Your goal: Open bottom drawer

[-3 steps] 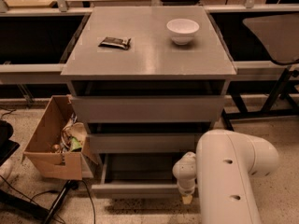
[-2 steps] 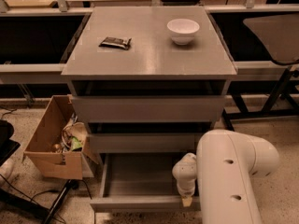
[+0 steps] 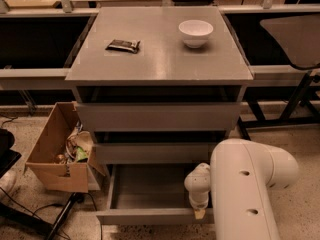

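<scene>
In the camera view, the bottom drawer [image 3: 150, 216] is seen drawn farther out of the cabinet [image 3: 160, 64] than a second ago, with more of its shallow grey tray bared, and the gripper [image 3: 199, 213] is found in about the same place. The gripper is set at the top edge of the drawer's front panel, toward its right end. That panel's long axis runs left to right, across the line of pull, and whether the edge is clamped cannot be told. Three drawers are counted, this one lowest, with one white bowl [image 3: 195, 32] and one dark packet [image 3: 123, 45] on top, and one cardboard box [image 3: 50, 159] at the left.
</scene>
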Robot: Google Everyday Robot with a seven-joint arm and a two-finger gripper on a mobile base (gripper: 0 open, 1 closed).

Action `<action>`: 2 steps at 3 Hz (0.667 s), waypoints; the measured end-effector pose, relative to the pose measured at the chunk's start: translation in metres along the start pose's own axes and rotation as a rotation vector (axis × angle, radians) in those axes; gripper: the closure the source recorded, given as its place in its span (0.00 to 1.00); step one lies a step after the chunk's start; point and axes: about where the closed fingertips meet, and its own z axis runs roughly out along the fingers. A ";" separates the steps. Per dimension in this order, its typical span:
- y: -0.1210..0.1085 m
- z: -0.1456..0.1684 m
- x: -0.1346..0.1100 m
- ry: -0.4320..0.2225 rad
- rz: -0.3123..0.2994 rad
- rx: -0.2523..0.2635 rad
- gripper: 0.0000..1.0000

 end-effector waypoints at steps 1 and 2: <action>0.007 0.003 -0.004 -0.009 -0.013 -0.017 1.00; 0.022 0.006 -0.006 -0.016 -0.015 -0.040 1.00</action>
